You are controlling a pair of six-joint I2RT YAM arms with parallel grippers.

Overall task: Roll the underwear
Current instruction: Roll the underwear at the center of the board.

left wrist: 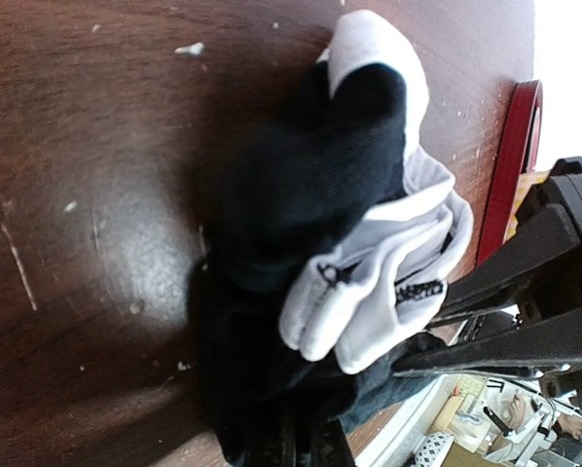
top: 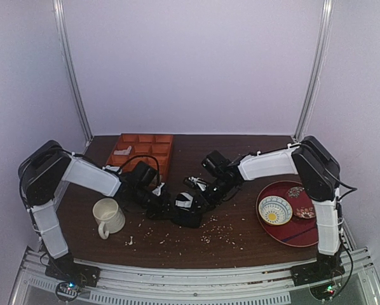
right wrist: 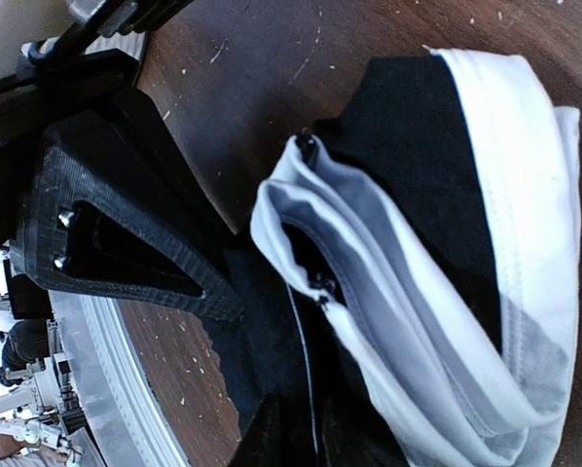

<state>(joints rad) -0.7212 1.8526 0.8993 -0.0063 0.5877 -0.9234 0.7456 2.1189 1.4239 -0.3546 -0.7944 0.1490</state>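
The left hand (top: 159,202) sits low over the middle of the dark wooden worktop (top: 241,241), reaching in from the left, and the right hand (top: 199,202) meets it from the other side, so the two nearly touch over the same bundle. Between them lies the underwear (top: 187,208), a bunched black and white heap on the worktop, just right of the cream mug (top: 108,217).

In the left wrist view the underwear (left wrist: 340,224) is a folded lump of black fabric wrapped with white edging, with small dark lettering on a white band at its lower right. The lower end of the fabric runs down to the bottom edge of that view where the left hand's own fingers are, but whether they pinch it cannot be told. The black fingers (left wrist: 525,292) of the other hand reach in from the right and touch the bundle's edge.

In the right wrist view the underwear (right wrist: 437,282) fills the frame, white layers folded over black. The opposing black finger (right wrist: 126,233) lies against the dark fabric on the left. How far the right hand is open cannot be told either, as the cloth covers its fingertips.

An orange compartment tray (top: 145,152) stands behind the left arm. A red plate (top: 288,235) lies at the right and carries a patterned bowl (top: 275,210). Pale crumbs (top: 209,235) are scattered across the worktop in front of the bundle.
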